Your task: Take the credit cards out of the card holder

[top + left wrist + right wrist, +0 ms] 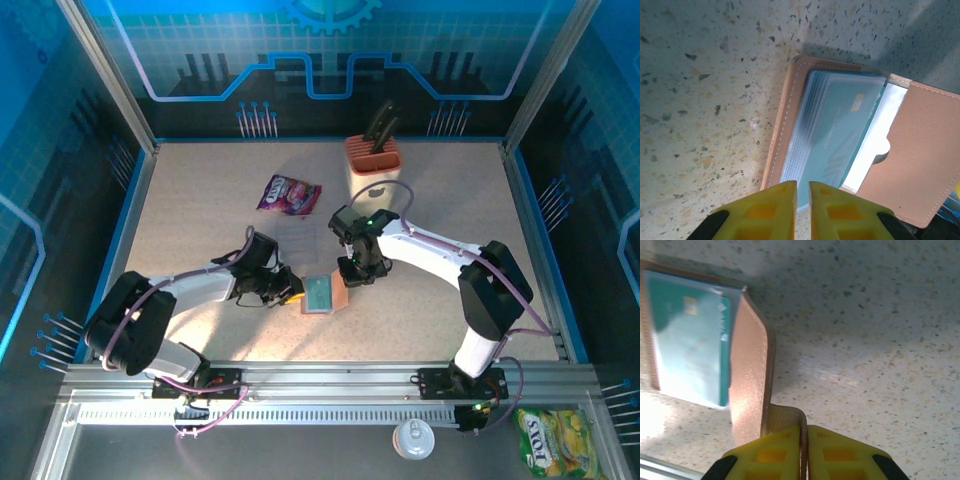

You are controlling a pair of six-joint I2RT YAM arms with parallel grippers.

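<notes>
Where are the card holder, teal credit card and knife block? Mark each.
card holder (920, 150), left wrist view, raised tan flap.
teal credit card (687, 347), right wrist view, face below the chip.
knife block (372, 153), top external view, orange top.

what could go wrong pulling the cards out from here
The left gripper isn't pinching anything yet and may catch only the near edge of the teal card, so it may slip off or drag the clear sleeves along. The right gripper holds the card holder by a thin edge of its flap; a hard pull could free it and the holder would slide.
</notes>
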